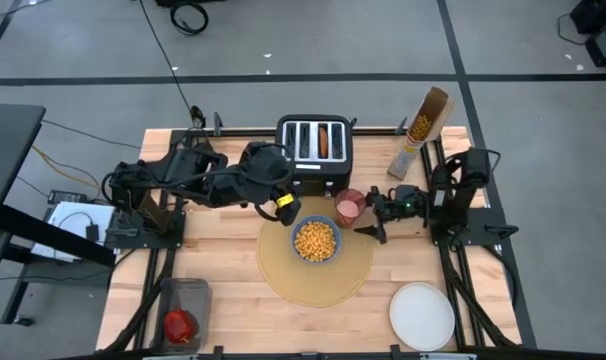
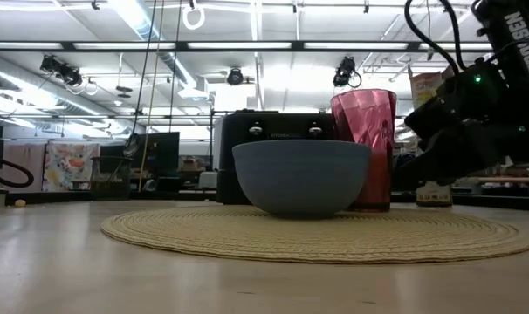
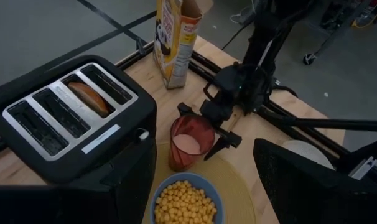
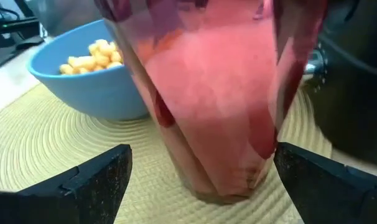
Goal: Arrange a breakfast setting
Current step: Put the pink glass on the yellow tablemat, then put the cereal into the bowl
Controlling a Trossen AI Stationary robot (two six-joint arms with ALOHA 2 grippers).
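- The landmark is the mat, a round tan woven disc at the middle of the wooden worktop; every place below is given from it.
- Far left of the mat, at the worktop's near corner, an apple sits in a clear tub.
- Left of the mat, the left arm reaches in across the worktop, elbow bent. The left gripper hovers high above the mat's far-left edge; I cannot tell whether it is released or clenched.
- On the mat's centre stands a blue bowl full of yellow cereal.
- Behind the mat is a black toaster with a bagel in one slot.
- At the mat's far-right edge stands a pink cup holding a pale drink, close beside the bowl.
- The right gripper lies low at the cup, released, its fingers spread either side of the cup's base without touching.
- Risk: the cup is tall, partly full and stands on the mat's edge; a finger brushing it could tip it and spill the drink over the mat and into the bowl.
- Further right and back, an open cereal box stands.
- Right of the mat and nearer, a white plate lies bare.
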